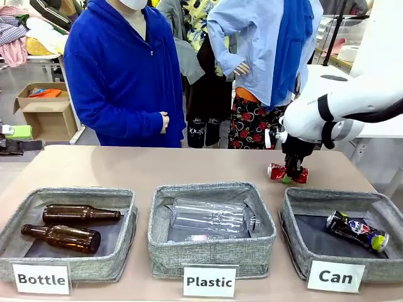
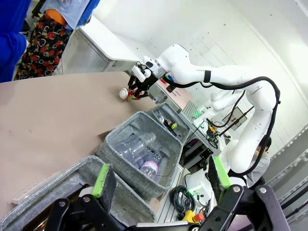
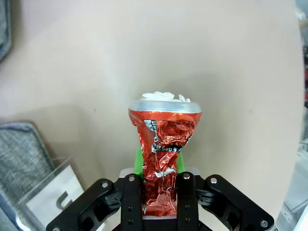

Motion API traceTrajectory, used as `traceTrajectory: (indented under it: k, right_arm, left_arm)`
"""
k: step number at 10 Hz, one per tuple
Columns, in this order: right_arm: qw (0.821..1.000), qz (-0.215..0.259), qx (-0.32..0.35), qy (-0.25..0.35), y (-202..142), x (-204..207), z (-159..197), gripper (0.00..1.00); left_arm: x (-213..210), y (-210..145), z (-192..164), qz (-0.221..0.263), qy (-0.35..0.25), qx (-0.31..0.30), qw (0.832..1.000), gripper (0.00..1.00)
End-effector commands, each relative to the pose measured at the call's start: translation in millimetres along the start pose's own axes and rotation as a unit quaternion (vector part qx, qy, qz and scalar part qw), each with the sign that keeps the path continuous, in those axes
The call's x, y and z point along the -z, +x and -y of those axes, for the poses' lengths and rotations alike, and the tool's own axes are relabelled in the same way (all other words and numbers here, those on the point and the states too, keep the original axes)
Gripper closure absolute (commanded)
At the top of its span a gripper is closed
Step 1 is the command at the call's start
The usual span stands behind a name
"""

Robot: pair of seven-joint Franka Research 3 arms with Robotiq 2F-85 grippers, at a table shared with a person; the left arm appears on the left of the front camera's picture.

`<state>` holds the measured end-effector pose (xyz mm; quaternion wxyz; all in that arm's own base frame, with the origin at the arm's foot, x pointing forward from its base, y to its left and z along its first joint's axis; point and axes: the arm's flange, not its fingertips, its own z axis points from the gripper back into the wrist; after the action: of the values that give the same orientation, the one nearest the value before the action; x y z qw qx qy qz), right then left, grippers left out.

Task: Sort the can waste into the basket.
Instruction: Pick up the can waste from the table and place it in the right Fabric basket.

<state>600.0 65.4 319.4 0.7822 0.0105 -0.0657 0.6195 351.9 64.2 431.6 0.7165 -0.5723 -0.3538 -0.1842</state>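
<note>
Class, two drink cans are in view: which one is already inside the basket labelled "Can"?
The black can with coloured print lies in the Can basket. The crushed red can is on the table behind it, gripped by the right tool.

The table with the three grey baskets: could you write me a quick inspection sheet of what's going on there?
Surface: tan table, bare behind the baskets.
Job's things: crushed red can lying on the table behind the Can basket; black can lying inside it.
Clutter: two brown bottles in the Bottle basket; clear plastic bottles in the Plastic basket.
Grippers: right gripper shut on the crushed red can; left gripper open, holding nothing.
Cables: black cable coiled beside the table.
Surroundings: person in blue standing at the far side.
</note>
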Motion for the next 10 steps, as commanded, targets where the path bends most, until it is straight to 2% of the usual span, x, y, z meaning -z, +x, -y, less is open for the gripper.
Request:
traceTrajectory:
  k: [1, 3, 4, 5, 7, 9, 10]
  right_arm:
    - [1.000, -0.009, 0.009, -0.029, -8.2, -45.7, -20.0, 1.00]
    - [0.996, -0.005, 0.020, -0.082, -22.1, -120.0, -48.1, 1.00]
    - [0.996, -0.012, 0.017, -0.087, -30.2, -148.5, -68.6, 1.00]
    - [0.998, -0.016, -0.001, -0.061, -39.0, -166.8, -92.5, 1.00]
    - [0.993, 0.016, -0.111, 0.035, -64.2, -171.7, -142.5, 1.00]
    - [0.986, 0.010, -0.158, 0.045, -80.4, -159.3, -168.6, 1.00]
    - [0.985, 0.014, -0.165, 0.050, -80.2, -154.1, -169.3, 1.00]
  left_arm:
    - [-0.5, -0.4, 4.2, 0.001, -0.002, -0.002, 1.000, 0.00]
    - [-0.5, -0.4, 4.2, 0.001, -0.002, -0.002, 1.000, 0.00]
    - [-0.5, -0.4, 4.2, 0.001, -0.002, -0.002, 1.000, 0.00]
    - [-0.5, -0.4, 4.2, 0.001, -0.002, -0.002, 1.000, 0.00]
    - [-0.5, -0.4, 4.2, 0.001, -0.002, -0.002, 1.000, 0.00]
    - [-0.5, -0.4, 4.2, 0.001, -0.002, -0.002, 1.000, 0.00]
    - [-0.5, -0.4, 4.2, 0.001, -0.002, -0.002, 1.000, 0.00]
